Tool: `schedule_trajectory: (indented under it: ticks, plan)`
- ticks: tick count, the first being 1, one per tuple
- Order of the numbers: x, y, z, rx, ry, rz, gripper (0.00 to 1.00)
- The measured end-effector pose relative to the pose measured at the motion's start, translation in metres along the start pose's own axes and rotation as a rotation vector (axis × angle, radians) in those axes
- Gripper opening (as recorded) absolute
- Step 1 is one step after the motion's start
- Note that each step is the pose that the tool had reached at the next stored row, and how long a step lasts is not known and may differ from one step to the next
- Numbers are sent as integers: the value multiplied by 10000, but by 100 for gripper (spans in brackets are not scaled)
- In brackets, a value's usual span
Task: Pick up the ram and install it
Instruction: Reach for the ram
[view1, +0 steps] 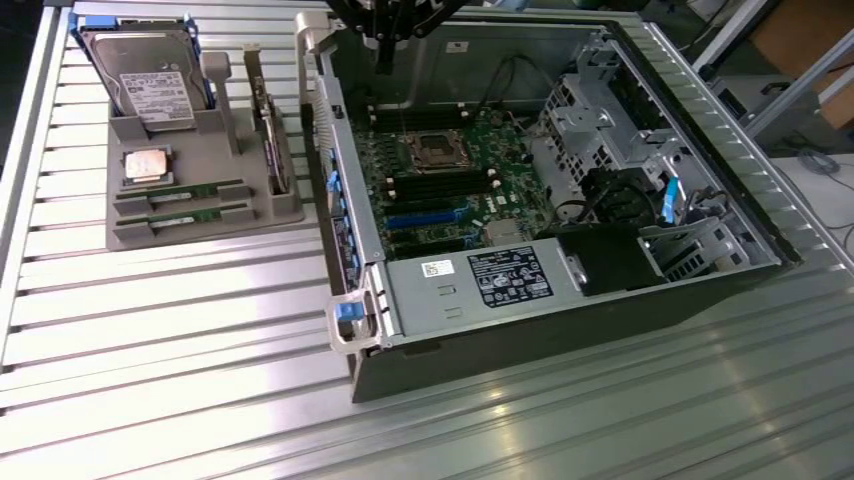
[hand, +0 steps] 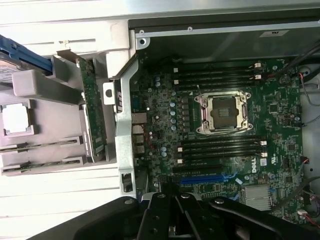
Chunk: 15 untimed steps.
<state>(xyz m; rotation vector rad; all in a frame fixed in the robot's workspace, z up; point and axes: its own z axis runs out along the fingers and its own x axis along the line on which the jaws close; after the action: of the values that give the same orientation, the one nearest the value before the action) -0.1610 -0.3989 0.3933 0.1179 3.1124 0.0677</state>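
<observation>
Ram came as two alike green sticks, the far ram stick and the near ram stick, both lying in slots at the near end of the grey tray, left of the open computer case. The gripper hung over the far edge of the case, above the motherboard, its jaws closed on nothing, well apart from both sticks. A silver CPU chip sat just beyond the sticks.
</observation>
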Motion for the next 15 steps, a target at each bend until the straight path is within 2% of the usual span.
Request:
schedule_trajectory:
  ticks: [15]
  plan:
    - [32,-2,-1,0,0,1,11]
